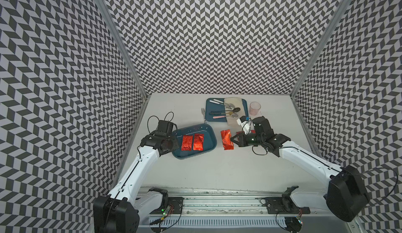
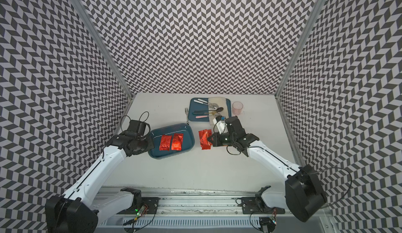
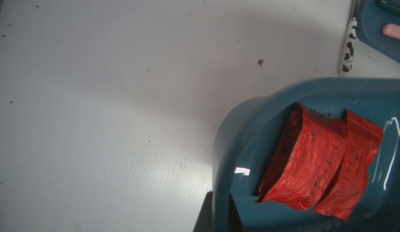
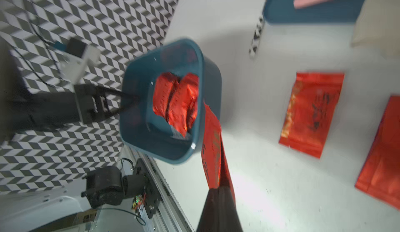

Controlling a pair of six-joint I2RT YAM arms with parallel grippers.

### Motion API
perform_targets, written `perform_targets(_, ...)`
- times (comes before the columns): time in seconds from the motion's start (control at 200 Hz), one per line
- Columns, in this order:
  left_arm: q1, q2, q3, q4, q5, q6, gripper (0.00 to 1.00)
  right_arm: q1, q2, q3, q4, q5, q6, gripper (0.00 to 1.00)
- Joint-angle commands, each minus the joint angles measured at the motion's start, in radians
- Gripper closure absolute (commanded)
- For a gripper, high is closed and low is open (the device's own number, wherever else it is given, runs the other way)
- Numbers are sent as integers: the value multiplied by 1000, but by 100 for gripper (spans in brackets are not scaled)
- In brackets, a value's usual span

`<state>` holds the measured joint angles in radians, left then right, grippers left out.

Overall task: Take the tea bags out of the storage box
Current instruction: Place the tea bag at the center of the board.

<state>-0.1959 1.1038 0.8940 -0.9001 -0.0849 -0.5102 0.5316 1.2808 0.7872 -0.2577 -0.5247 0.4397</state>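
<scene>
The storage box (image 1: 195, 126) (image 2: 171, 126), a dark teal bin, sits left of the table's middle with two red foil tea bags (image 1: 187, 142) (image 1: 198, 142) lying flat side by side inside. My left gripper (image 1: 174, 143) (image 3: 219, 196) is shut on the storage box's left wall (image 3: 238, 122), one finger on each side. My right gripper (image 1: 232, 140) (image 4: 220, 188) is shut on the end of a third tea bag (image 1: 226, 142) (image 4: 213, 142), just right of the box. Three more tea bags (image 4: 311, 114) (image 4: 381, 155) lie on the white table.
A flatter teal tray (image 1: 209, 117) with cutlery and a beige cloth stands at the back. A fork (image 1: 203, 114) with a patterned handle lies beside it, and a pink cup (image 1: 255, 108) stands to its right. Patterned walls close in three sides.
</scene>
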Motion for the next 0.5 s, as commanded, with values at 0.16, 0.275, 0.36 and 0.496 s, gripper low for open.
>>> perform_targets(0.16,1,-29,2,19,0,-2,100,5,-31,-237,205,-70,93,100)
perform_targets(0.275,1,-31,2,19,1,-2,100,5,18,-275,268,-72,114,100)
perform_targets(0.36,1,-31,2,18,0,-3,100,4,44,-275,286,-64,116,100)
perform_targets(0.496,1,-29,2,19,0,-3,100,2,87,-272,296,-30,123,100)
